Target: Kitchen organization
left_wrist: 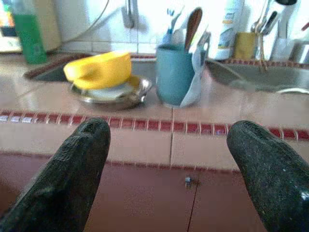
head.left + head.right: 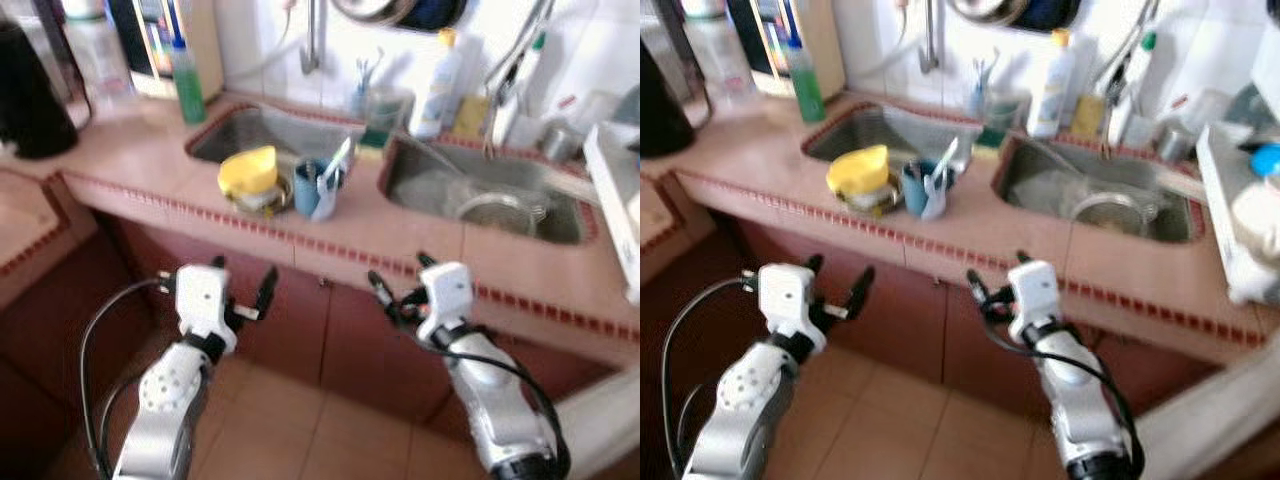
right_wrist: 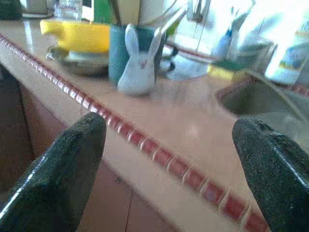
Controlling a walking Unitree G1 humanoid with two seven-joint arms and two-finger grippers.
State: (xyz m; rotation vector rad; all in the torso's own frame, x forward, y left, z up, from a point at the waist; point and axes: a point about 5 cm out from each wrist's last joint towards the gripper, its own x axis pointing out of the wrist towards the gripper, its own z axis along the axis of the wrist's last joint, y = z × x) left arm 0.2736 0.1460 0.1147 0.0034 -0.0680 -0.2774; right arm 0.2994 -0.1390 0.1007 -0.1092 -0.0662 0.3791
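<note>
The teal ceramic cup [image 2: 310,187] on the tabletop [image 2: 400,215] is seen ahead of the wide, empty left claw [image 2: 243,292]; the right claw [image 2: 398,283], equally wide, is held farther off.

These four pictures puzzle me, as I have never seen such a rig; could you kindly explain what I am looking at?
It is a humanoid robot standing before a kitchen counter. The two wide pictures come from a stereo camera on its head, looking forward and down, so both show the same scene. The other two come from cameras on its wrists, each looking out between that hand's two black fingers.

The left hand and the right hand are both open and hold nothing, raised just in front of the counter's edge, a little above the level of its top.

In front of the left sink stand a yellow bowl upside down on a metal dish, and a blue cup of utensils with a small white rabbit figure against it. A green bottle stands further back on the left.
</note>
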